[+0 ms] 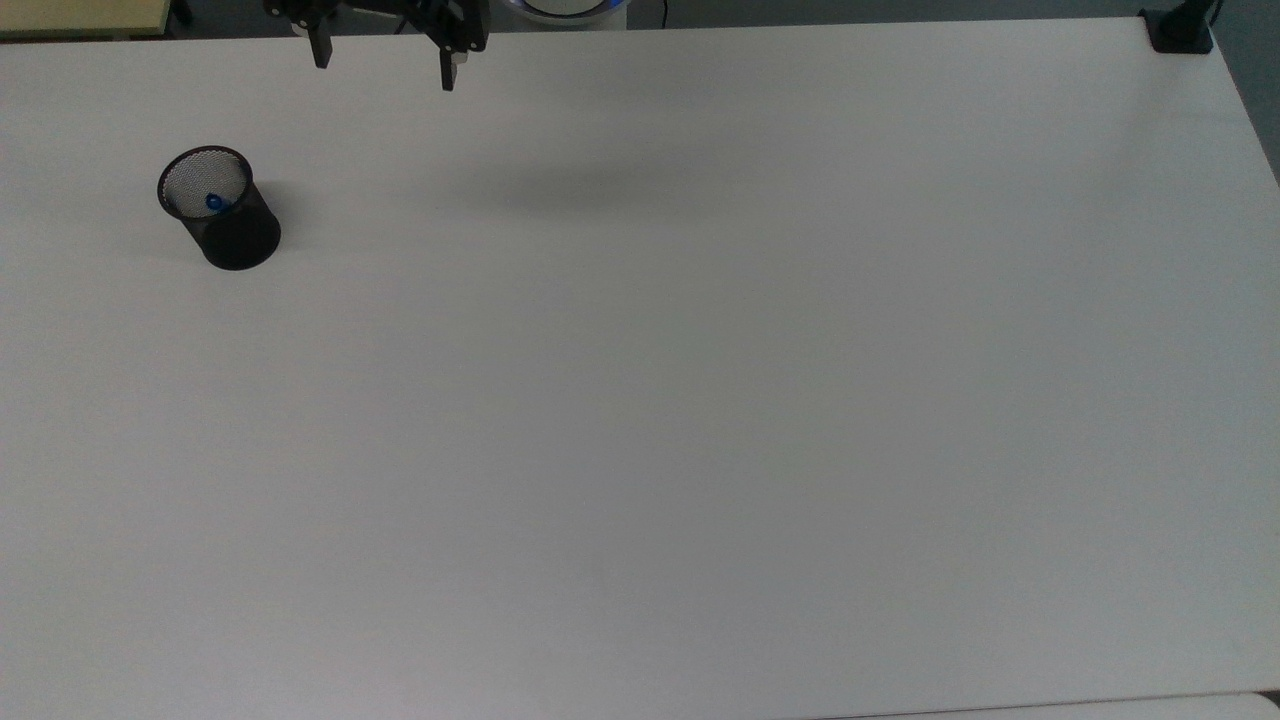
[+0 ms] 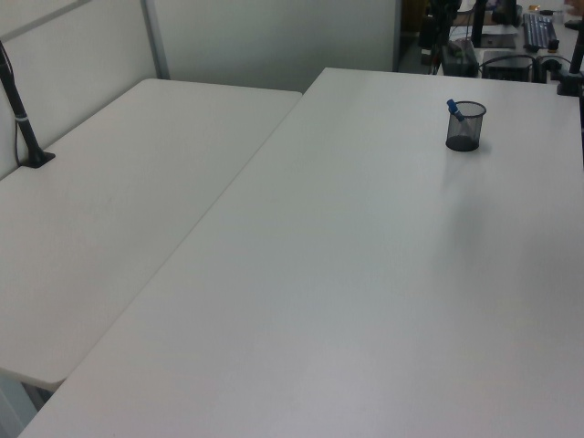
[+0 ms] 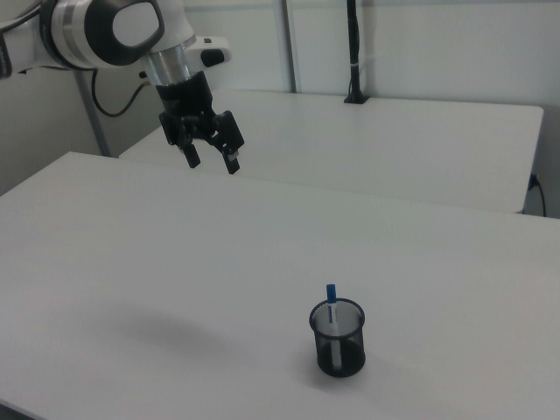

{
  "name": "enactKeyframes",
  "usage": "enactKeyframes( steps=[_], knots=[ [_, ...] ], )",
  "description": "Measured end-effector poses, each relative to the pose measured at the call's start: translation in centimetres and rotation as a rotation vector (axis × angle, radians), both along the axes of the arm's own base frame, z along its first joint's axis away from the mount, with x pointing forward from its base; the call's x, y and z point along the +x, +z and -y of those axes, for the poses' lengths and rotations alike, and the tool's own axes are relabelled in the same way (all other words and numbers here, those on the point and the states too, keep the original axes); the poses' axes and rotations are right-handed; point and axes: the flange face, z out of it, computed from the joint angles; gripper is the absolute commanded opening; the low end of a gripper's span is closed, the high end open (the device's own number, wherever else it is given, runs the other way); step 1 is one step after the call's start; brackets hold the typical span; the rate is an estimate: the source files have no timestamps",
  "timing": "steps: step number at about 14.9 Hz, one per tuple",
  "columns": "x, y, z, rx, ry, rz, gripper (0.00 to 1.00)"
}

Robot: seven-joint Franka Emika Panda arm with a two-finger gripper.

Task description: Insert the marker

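The marker (image 3: 332, 302) stands upright inside a black mesh pen cup (image 3: 338, 339), its blue end poking above the rim. The top view has the cup (image 1: 222, 210) at its left with the marker's blue tip (image 1: 213, 202) inside; the left view has the cup (image 2: 464, 126) and marker (image 2: 453, 109) at its far right. My gripper (image 3: 212, 161) hangs open and empty, high above the table and well away from the cup. In the top view the gripper (image 1: 383, 68) sits at the far edge.
The white table (image 1: 700, 400) is bare apart from the cup. A second white table (image 2: 119, 192) adjoins it. A black clamp post (image 1: 1180, 28) stands at the top view's far right corner, another post (image 3: 352, 52) at the back of the right view.
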Motion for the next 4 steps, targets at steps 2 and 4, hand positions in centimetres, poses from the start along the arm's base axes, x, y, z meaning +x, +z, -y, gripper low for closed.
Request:
enactKeyframes(
  steps=[2,4],
  knots=[
    [-0.1,0.0,0.38,0.0,-0.007,-0.004,1.0],
    [-0.33,-0.14,0.69,0.002,-0.015,-0.022,1.0]
  ],
)
